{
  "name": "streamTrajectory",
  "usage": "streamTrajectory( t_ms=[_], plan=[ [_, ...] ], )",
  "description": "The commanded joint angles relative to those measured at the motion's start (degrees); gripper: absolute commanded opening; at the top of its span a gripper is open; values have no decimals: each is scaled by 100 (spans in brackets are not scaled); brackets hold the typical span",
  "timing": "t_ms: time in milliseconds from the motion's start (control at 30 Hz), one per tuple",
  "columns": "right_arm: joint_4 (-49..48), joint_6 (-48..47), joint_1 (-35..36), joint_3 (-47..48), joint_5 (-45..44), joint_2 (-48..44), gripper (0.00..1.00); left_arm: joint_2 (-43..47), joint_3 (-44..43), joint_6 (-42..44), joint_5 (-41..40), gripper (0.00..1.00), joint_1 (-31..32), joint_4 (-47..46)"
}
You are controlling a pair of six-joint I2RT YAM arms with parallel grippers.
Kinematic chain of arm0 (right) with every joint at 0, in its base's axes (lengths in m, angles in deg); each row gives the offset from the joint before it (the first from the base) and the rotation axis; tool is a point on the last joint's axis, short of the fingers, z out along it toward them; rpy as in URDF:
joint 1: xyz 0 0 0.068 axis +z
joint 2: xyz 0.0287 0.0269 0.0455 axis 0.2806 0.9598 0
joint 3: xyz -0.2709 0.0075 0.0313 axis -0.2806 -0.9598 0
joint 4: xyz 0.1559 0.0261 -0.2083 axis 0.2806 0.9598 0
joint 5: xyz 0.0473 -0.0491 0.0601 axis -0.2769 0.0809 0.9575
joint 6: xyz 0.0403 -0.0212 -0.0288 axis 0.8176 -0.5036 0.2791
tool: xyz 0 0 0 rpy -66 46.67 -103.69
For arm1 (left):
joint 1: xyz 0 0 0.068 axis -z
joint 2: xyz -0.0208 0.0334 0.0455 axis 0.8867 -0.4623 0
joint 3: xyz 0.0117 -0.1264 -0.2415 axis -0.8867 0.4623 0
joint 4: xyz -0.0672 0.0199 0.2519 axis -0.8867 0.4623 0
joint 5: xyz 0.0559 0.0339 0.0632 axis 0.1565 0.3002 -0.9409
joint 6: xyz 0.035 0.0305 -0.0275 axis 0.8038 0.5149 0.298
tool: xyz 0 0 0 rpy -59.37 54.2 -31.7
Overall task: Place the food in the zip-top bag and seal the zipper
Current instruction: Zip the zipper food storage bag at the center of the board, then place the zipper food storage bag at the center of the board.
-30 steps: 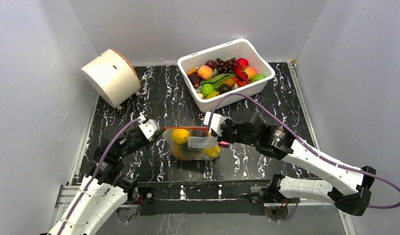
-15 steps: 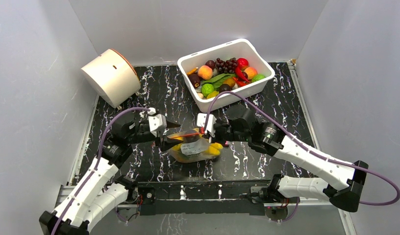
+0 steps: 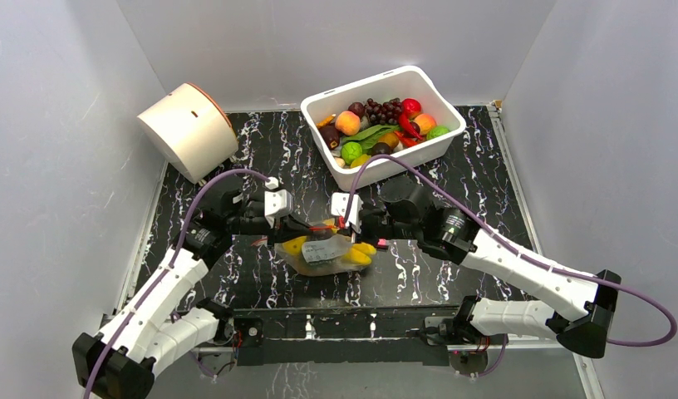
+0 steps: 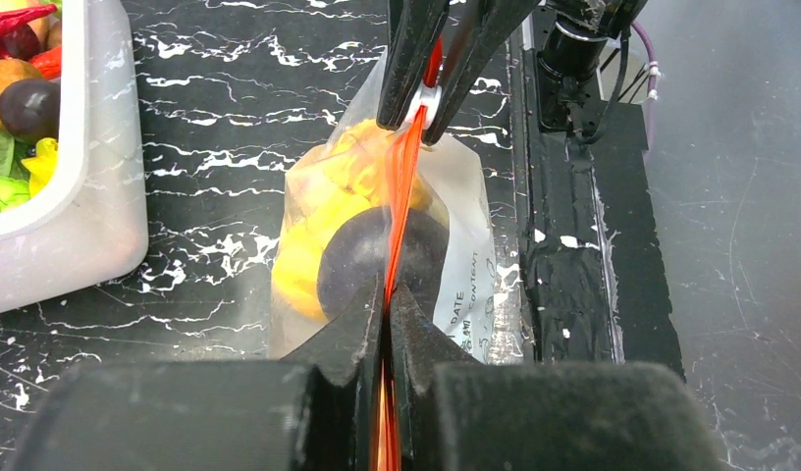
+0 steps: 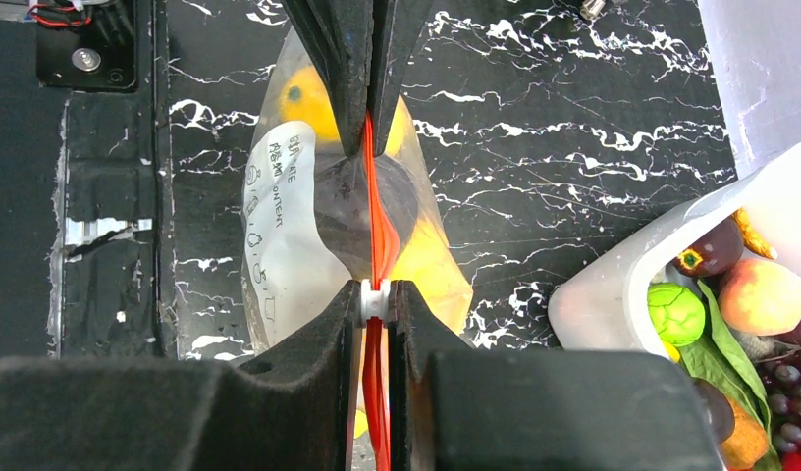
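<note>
black, white-veined worktop [image 3: 261, 158] carries everything but the bag. at its far left a white drum-shaped container [image 3: 186, 129] lies tipped on its side; at the far middle sits a white bin [image 3: 398, 165] heaped with mixed toy produce. near the front middle, between the two arms, the zip-top bag [image 3: 323, 256] hangs above the worktop with its mouth turned upward. the left tool [image 4: 386, 294] is pinched narrow on one end of the zipper [image 4: 404, 177], and the right tool [image 5: 375, 294] is pinched narrow on the other end — its fingertips clamp a small white piece [image 4: 427, 98] that sits on the strip. the zipper runs taut as a thin red-orange line between the two tools; whether it is sealed along its whole length i cannot tell. inside the clear pouch lies the food: a dark purple round fruit [image 4: 362, 270] just under the strip, a yellow fruit [image 4: 300, 263] touching it, and a yellow banana bunch [image 3: 362, 252] at the end nearer the right arm.
</note>
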Motion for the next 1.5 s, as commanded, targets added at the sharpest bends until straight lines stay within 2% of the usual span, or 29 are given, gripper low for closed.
streamTrajectory(
  t_ms=[0,400,900,1133,1233,1333,1467],
  plan=[
    [-276,-13,0,214,-219,-199,0,214,-137,206,-141,0,-27,125],
    [470,-10,4,136,-1426,-705,0,546,-131,224,-719,0,-27,485],
    [652,61,4,59,-2211,-767,0,567,-181,145,-1225,0,-27,651],
    [641,53,2,-19,-2263,-807,2,601,-120,61,-1414,0,-27,542],
    [511,67,4,-27,-2293,-730,13,495,-141,-138,-1576,0,-27,464],
    [227,171,4,-15,-2142,-713,31,377,-137,-355,-1771,0,-27,383],
    [-145,218,0,-47,-2062,-730,49,215,-180,-688,-2263,0,-27,369]
  ],
)
